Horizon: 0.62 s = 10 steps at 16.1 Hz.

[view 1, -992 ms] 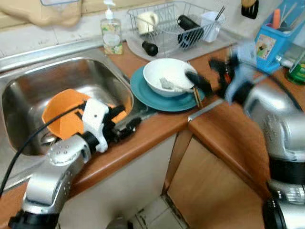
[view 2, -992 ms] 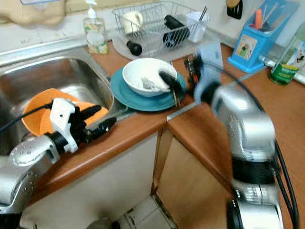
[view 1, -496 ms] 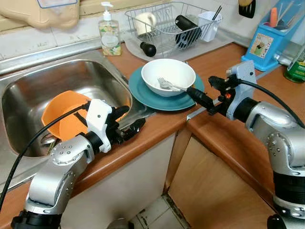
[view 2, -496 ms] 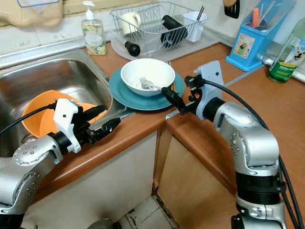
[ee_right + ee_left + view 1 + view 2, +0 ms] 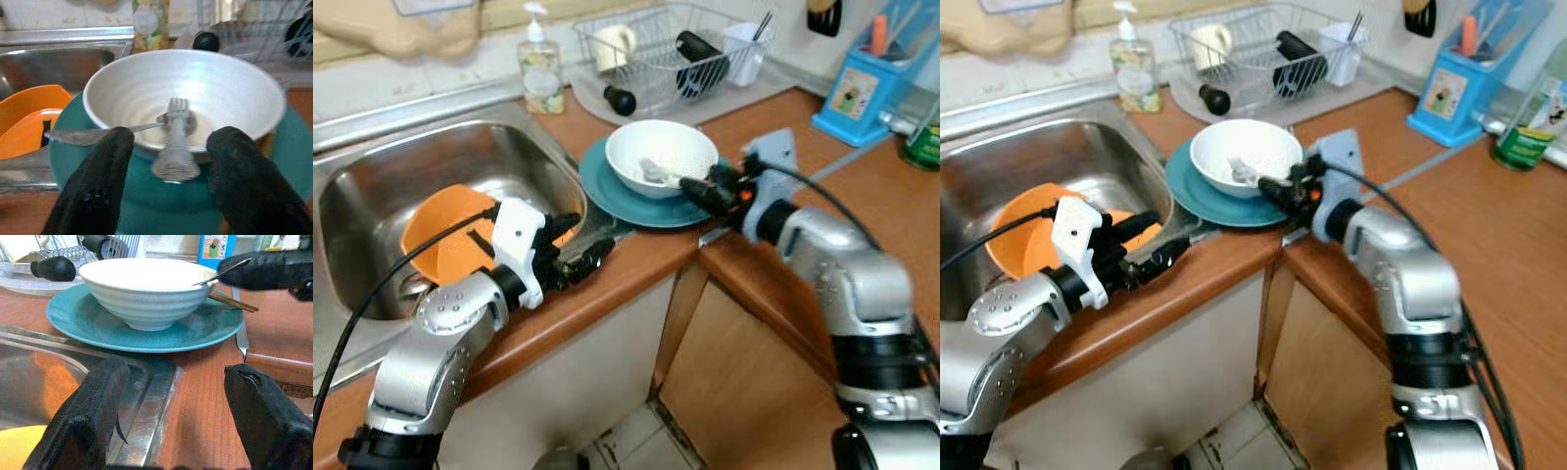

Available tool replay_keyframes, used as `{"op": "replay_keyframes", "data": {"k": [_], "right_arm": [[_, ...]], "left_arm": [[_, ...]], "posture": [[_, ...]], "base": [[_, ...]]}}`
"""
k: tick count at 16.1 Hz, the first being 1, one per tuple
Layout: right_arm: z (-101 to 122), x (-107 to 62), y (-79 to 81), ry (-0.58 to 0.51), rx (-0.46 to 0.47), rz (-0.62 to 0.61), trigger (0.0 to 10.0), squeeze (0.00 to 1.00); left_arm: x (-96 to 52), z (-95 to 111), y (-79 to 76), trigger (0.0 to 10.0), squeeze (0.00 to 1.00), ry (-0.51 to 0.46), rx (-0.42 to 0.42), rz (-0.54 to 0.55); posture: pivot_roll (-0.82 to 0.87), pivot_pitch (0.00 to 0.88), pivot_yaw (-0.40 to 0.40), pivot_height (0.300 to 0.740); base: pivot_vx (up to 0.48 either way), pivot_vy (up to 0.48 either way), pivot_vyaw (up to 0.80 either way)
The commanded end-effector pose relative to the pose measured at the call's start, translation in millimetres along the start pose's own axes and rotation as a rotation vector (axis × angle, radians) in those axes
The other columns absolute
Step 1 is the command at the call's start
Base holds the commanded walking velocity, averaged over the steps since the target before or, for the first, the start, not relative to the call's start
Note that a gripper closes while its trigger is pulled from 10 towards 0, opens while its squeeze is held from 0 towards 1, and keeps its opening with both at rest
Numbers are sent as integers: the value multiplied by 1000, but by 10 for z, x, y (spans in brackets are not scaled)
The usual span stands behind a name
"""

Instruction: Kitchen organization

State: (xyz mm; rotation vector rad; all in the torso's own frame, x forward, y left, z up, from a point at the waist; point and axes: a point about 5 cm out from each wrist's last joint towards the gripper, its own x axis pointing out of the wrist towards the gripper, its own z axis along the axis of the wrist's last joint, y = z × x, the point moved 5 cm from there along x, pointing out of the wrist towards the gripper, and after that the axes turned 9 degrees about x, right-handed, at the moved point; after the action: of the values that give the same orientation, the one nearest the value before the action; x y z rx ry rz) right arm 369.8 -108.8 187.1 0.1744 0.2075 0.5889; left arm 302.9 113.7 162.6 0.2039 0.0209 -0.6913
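Fork (image 5: 175, 139) in white bowl (image 5: 661, 157) | right fingers (image 5: 244, 181) spread — flanking its handle | left fingers (image 5: 98, 411) spread — idle

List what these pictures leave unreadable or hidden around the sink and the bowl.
- Soap bottle label: too small and blurred in the eye views.
- Sink drain: hidden by the orange bowl.
- Chopsticks: mostly hidden behind the white bowl in the left wrist view.
- Dish rack contents: blurred in the right wrist view.

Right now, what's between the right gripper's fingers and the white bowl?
In the right wrist view, the right gripper is open at the white bowl's near rim; a fork's handle juts out over the rim into the gap between the fingers.
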Motion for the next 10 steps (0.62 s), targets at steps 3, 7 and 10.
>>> {"op": "replay_keyframes", "data": {"k": [3,7,10], "right_arm": [[119,66,-10,-36,-22,-2,2196,0],[127,76,-44,-47,-7,-9,1647,0],[194,49,-74,-69,-14,-21,980,0]], "left_arm": [[19,13,5,10000,0,5,11,-3],[22,19,6,10000,0,5,15,-8],[48,54,3,10000,0,1,52,-14]], "posture": [[-4,0,32,740],[-2,0,36,740],[-3,0,39,740]], "base": [[0,0,0],[0,0,0],[0,0,0]]}}
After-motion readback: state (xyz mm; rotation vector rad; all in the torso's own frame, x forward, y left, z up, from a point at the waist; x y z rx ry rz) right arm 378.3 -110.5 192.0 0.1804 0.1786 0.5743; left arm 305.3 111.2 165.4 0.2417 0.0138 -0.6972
